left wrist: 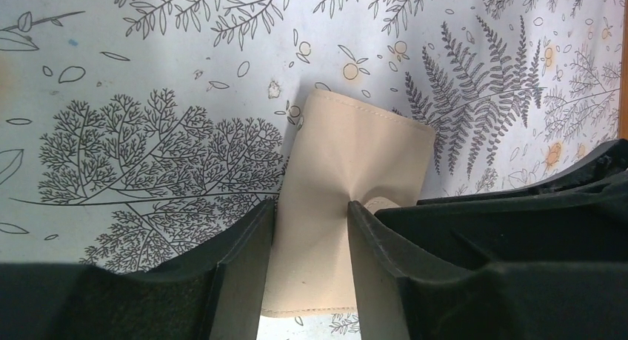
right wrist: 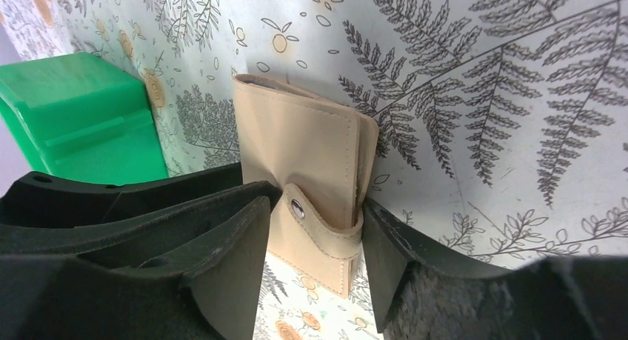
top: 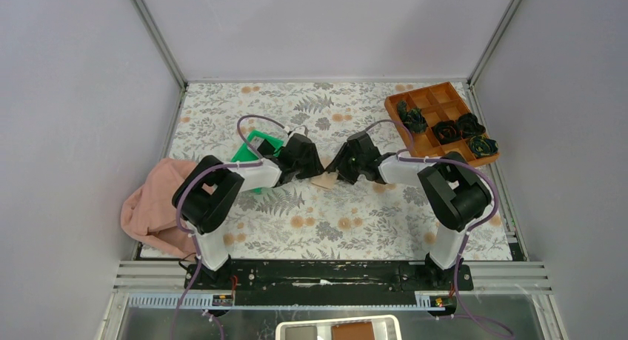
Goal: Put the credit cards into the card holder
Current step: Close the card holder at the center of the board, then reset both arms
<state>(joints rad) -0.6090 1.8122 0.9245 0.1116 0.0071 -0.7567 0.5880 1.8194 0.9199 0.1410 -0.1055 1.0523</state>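
Top external view: on the table [top: 333,229], the holder [top: 324,181] lies mid-table between the two grippers, equally near each, with the green tray [top: 259,144] behind the left arm. The left gripper [left wrist: 311,207] is part open at the holder, one finger at its edge and the other denting the tan leather, and the holder's long axis runs straight out from the jaws. The right gripper [right wrist: 315,199] straddles the tab end; I cannot tell whether it pinches. The holder is folded and its tab [right wrist: 311,229] looks snapped. No cards show.

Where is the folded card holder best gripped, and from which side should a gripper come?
Probably pinch the card holder across its two long edges, near the snapped tab, coming from the tab end. It is thin, flat and folded shut, so its narrow width suits the jaws.
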